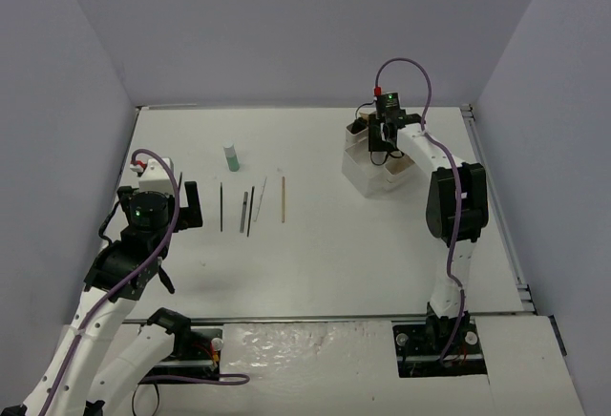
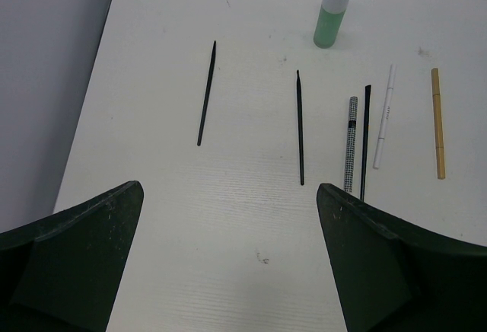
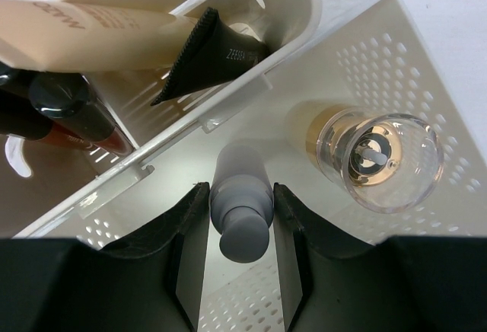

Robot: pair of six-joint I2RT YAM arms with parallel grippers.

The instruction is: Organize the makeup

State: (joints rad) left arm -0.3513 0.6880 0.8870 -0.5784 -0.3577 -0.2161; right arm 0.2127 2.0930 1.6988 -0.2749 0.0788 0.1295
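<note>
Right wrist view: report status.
Right tool shut on grey bottle inside white box. Left tool open, empty. Pencils, green bottle on table, unsorted. Amber bottle close alongside.

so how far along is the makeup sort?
Done: tan tube, black tube and amber bottle sit in the white box. In hand: right gripper grips the grey bottle inside it. Left: green bottle and six pencils and brushes on the table; left gripper open.
</note>
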